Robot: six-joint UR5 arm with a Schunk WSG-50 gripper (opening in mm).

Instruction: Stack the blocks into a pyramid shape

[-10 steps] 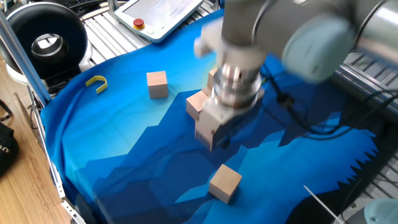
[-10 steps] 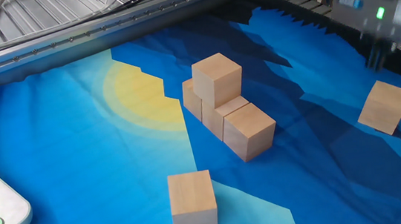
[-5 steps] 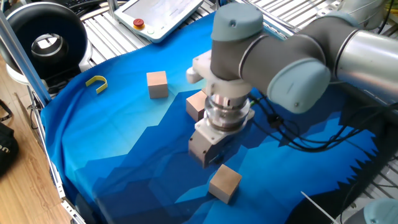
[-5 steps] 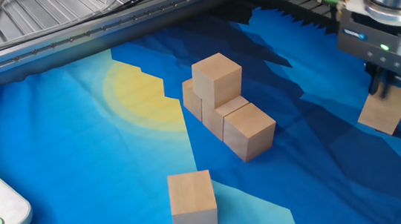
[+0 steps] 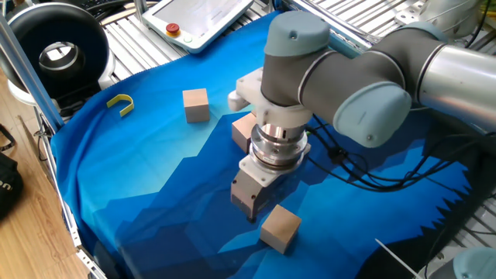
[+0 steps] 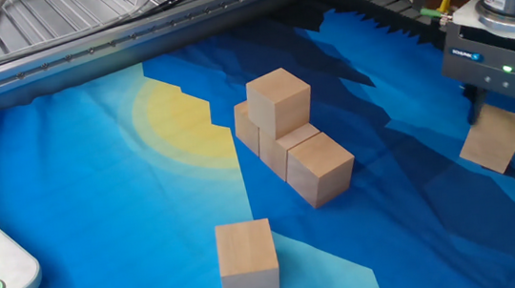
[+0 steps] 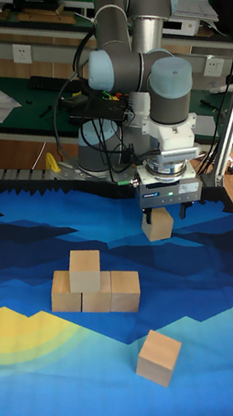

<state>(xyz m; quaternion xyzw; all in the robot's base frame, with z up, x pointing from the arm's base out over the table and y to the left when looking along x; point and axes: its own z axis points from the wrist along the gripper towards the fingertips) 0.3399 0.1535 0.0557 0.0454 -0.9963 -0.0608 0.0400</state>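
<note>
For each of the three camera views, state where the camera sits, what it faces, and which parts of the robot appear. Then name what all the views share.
One fixed view: high beside the table, looking down past the arm at the blue cloth.
The other fixed view: low over the cloth, facing the block stack; only the hand shows.
Tall fixed view: facing the robot's front; the whole arm shows.
Shared: the hand over a lone block.

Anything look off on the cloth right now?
One oddity: a yellow hook lies near the cloth's edge, unrelated to the blocks. The stack looks tidy, and the gripper is over a loose block.
</note>
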